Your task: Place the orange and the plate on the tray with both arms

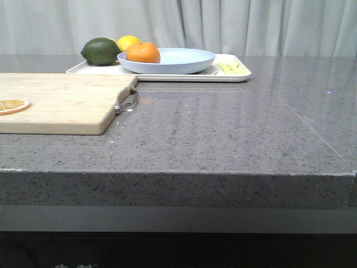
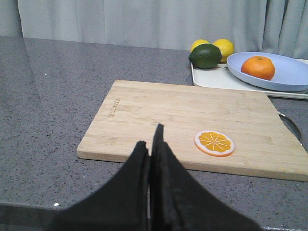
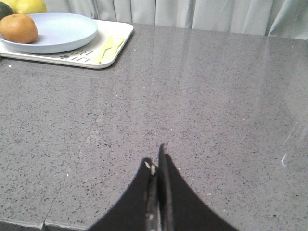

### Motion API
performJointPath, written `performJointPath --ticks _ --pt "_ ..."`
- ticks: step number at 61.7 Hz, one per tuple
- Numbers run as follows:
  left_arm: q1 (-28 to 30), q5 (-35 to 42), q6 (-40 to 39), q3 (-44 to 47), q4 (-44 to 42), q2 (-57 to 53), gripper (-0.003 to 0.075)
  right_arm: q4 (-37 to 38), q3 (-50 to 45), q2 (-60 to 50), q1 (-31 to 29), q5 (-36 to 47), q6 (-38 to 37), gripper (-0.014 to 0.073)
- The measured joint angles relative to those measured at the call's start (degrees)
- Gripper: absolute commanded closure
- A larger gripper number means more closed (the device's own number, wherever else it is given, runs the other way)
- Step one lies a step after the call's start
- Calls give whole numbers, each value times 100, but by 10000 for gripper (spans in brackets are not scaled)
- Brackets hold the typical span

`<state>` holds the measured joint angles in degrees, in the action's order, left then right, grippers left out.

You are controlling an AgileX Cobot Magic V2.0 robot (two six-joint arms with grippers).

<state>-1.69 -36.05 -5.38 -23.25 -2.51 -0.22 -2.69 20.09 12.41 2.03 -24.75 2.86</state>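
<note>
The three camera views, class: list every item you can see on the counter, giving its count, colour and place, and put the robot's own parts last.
Counter: one, speckled grey, under everything.
Tray: one, white, far side of the counter.
Plate: one, pale blue, on the tray.
Orange: one, bright orange, in the plate.
Lemons: two, yellow, at the tray's far left end.
Lime: one, dark green, in front of the lemons.
Cutting board: one, light wood, near left of the counter.
Orange slice: one, orange and white, flat on the board.
Curtain: pale grey, behind the counter.
Left gripper: black, shut, empty.
Right gripper: black, shut, empty.
</note>
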Motion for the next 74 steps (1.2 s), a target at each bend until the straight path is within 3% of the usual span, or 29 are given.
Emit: performJointPath --ticks 61,74 --pt "0 0 0 0 0 0 738 -22 -4 -5 0 0 10 654" --pt "14 985 0 533 44 0 738 -22 -4 -5 0 0 10 654"
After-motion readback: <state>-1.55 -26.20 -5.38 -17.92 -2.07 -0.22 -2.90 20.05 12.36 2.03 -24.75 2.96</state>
